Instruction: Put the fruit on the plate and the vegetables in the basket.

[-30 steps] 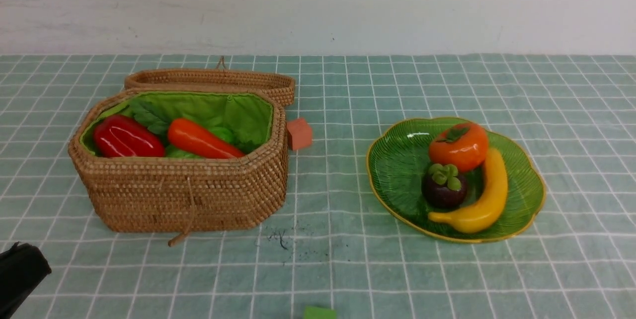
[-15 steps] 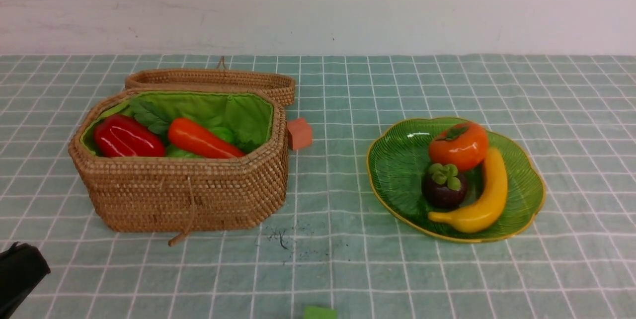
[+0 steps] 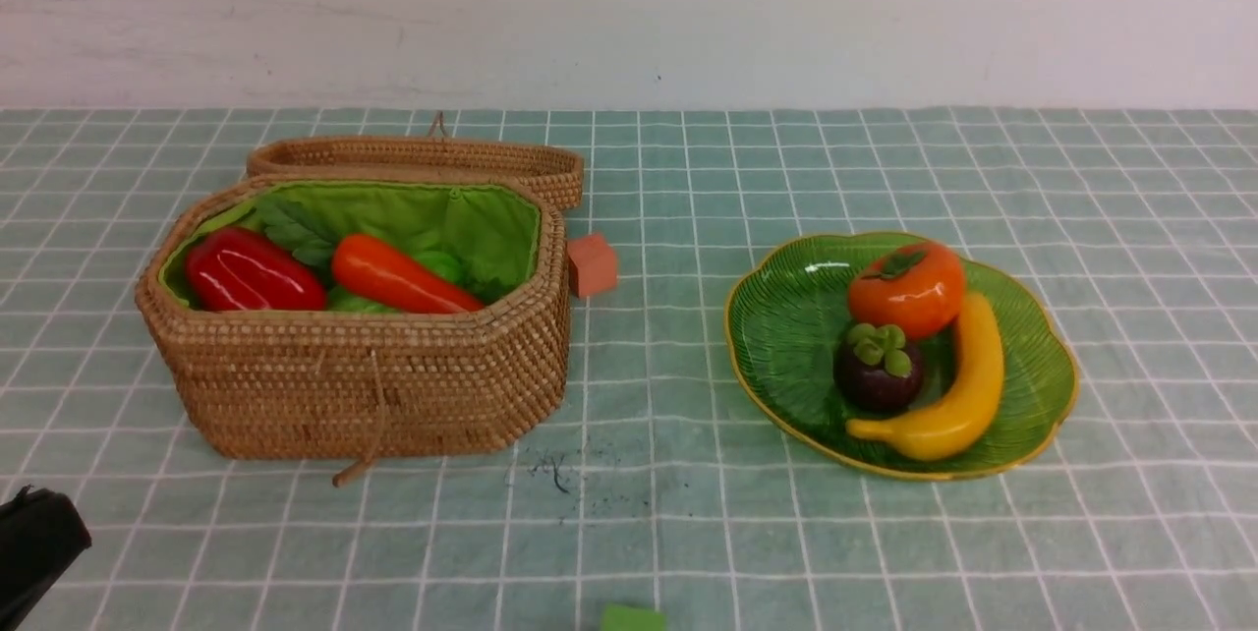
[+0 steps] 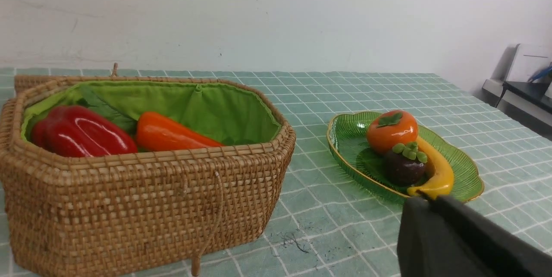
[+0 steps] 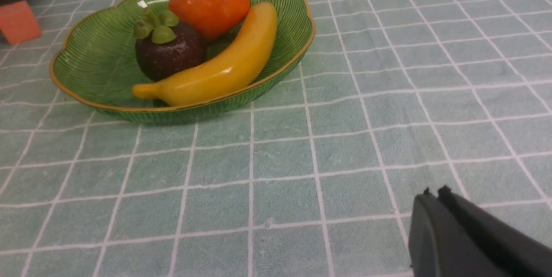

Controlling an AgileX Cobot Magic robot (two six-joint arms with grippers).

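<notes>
Fruit: banana, mangosteen and persimmon all lie on the plate, well to the right of the basket. The persimmon sits at the far side, the mangosteen just in front of it, and the banana curves along their right, touching both.
Vegetables: red bell pepper and carrot lie side by side inside the basket, on its green lining, the pepper to the left. Green leaves show behind them, and bits of another green item peep out beside the carrot; what that is I cannot tell.
Basket lid: folded open, resting behind the basket.
Cloth: green checked tablecloth, with a dark smudge just in front of the basket's right corner.
Blocks: small pink block just right of the basket; edge of a green block near the front, well apart from the basket.
Left gripper: black fingers pressed together, clenched on nothing, well above the table and in front of the basket's left end.
Right gripper: fingertips meet, clamped empty, above bare cloth on the plate's near side, far from the basket.
Change: the left arm's black tip has slipped a little lower toward the corner than a second ago; basket, plate and all contents have not moved.
</notes>
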